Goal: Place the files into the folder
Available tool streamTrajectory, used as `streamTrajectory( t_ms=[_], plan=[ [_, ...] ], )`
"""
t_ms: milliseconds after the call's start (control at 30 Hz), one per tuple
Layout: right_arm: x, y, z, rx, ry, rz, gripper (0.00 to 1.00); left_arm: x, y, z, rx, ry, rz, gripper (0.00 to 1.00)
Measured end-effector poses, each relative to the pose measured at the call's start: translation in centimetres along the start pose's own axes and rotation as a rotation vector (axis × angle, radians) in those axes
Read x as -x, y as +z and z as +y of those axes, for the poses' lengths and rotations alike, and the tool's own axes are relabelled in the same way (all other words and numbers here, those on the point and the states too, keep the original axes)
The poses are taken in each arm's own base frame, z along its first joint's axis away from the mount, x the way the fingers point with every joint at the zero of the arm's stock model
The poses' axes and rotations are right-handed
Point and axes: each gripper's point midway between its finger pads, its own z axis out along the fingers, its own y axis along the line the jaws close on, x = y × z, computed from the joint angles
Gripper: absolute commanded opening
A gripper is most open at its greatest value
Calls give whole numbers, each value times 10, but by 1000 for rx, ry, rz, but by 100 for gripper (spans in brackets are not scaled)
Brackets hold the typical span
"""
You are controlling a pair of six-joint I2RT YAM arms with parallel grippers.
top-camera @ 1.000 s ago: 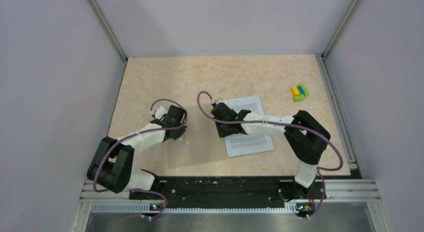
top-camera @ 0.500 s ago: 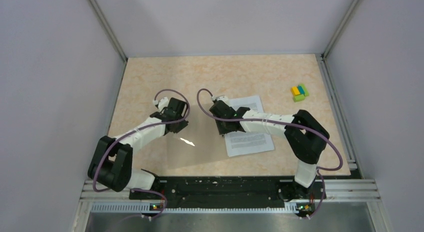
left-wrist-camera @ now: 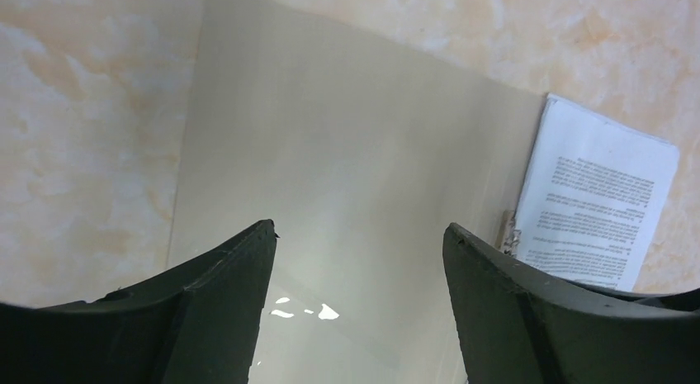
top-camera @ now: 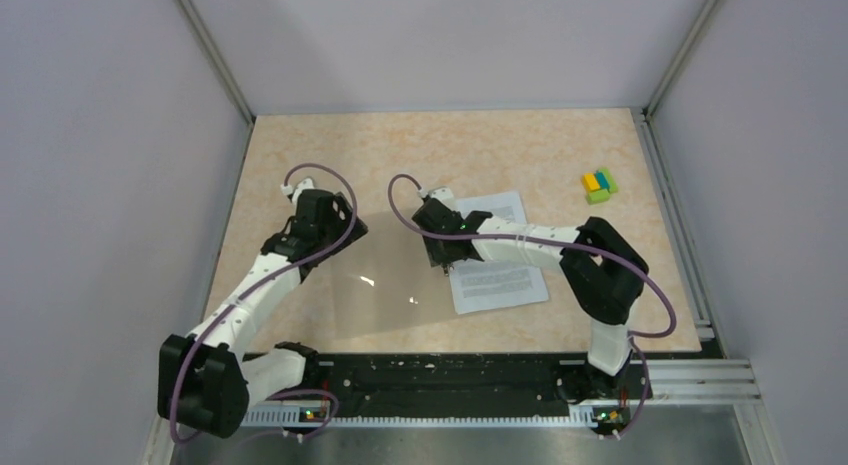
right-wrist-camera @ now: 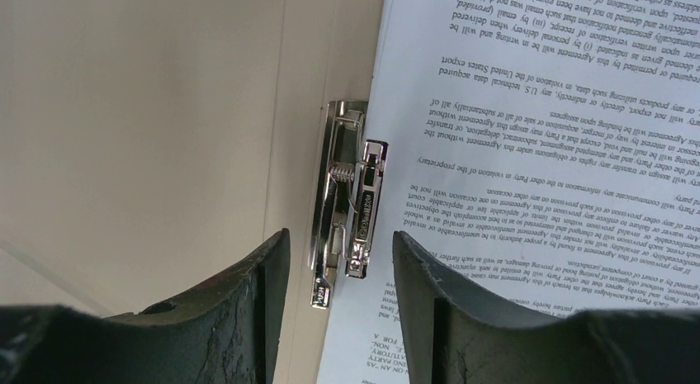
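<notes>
The folder [top-camera: 385, 285] lies opened flat on the table, its pale tan inside [left-wrist-camera: 347, 153] facing up. The files [top-camera: 500, 275], white sheets of small print, lie on its right half [right-wrist-camera: 536, 153]. A metal clip [right-wrist-camera: 351, 202] sits at the spine, over the sheets' left edge. My left gripper [top-camera: 330, 235] hovers open over the folder's left leaf with nothing between its fingertips [left-wrist-camera: 359, 231]. My right gripper [top-camera: 440, 257] is open just above the spine, its jaws either side of the clip's near end [right-wrist-camera: 340, 234], not closed on it.
A small yellow, blue and green block cluster [top-camera: 599, 185] sits at the back right of the table. Grey walls and metal rails [top-camera: 690, 245] close in the table on three sides. The arms' bases stand along the near edge.
Both grippers have gone from shut to open. The left arm has risen higher above the folder. The right gripper has stayed over the clip.
</notes>
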Motion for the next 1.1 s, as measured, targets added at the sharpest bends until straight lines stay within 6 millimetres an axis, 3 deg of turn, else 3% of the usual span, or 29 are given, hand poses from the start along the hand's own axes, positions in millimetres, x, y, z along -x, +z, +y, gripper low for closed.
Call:
streamTrajectory(
  t_ms=[267,367,500,600,833,1100],
  plan=[
    [-9,20,5,-20,-20,39,46,-24,-2,52,64,-35,70,79],
    [-7,22,6,-27,-25,37,36,-23,-5,61,69,-51,70,79],
    [-6,23,4,-41,-30,32,18,-20,-8,68,73,-66,60,80],
    [-4,24,4,-41,-25,26,11,-20,-8,72,77,-64,62,82],
    [2,26,8,62,35,17,4,-30,-8,75,57,-67,109,86],
    [8,29,-16,158,150,32,0,-30,-11,80,59,-61,116,87]
  ],
)
